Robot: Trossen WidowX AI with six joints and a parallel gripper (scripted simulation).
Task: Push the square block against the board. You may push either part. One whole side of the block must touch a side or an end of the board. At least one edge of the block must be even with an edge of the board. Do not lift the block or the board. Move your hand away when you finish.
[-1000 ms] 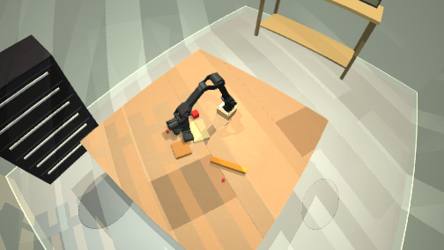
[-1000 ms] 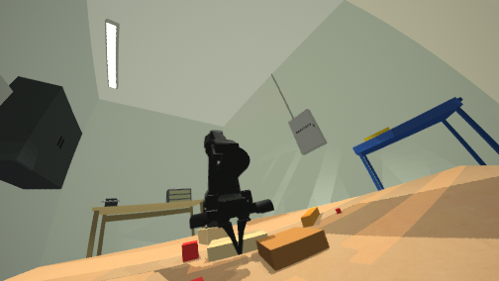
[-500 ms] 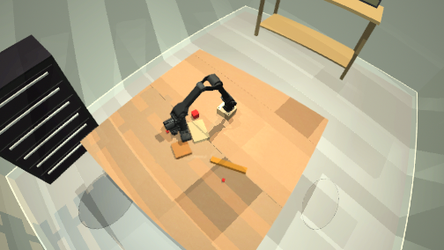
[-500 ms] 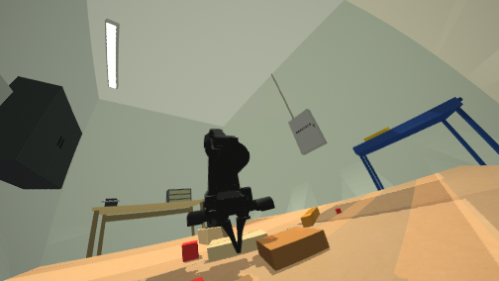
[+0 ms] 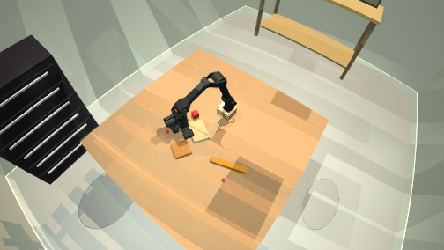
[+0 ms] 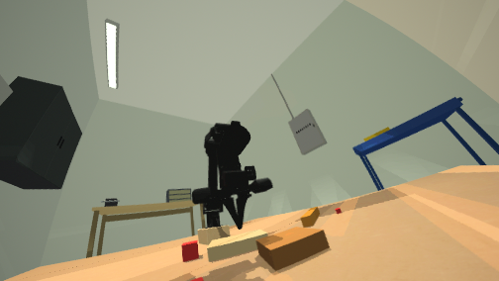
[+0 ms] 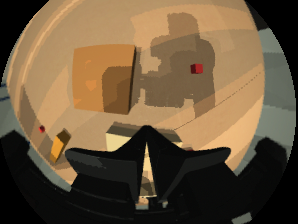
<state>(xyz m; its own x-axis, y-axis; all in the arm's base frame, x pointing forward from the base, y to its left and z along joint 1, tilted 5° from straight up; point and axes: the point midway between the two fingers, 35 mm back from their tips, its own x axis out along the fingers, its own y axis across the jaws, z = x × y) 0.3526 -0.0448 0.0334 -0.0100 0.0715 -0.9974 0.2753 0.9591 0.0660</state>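
The square block (image 5: 181, 150) (image 6: 293, 248) (image 7: 102, 77) is orange-brown and lies flat. The cream board (image 5: 200, 131) (image 6: 237, 246) (image 7: 118, 142) lies flat between the block and the arm's base. In the wrist view a strip of table shows between block and board, so they are apart there. My gripper (image 5: 188, 136) (image 6: 240, 228) (image 7: 147, 128) is shut and empty. Its tips are raised above the board, near the side that faces the block. In the wrist view the fingers hide much of the board.
An orange-yellow bar (image 5: 228, 165) (image 6: 310, 217) (image 7: 59, 147) lies off to one side. A red cube (image 5: 195, 114) (image 6: 190, 250) stands by the board's far end. One small red cube (image 5: 167, 131) (image 7: 196, 68) lies near the arm, another (image 5: 223, 180) (image 6: 338, 211) (image 7: 42, 129) beyond the bar.
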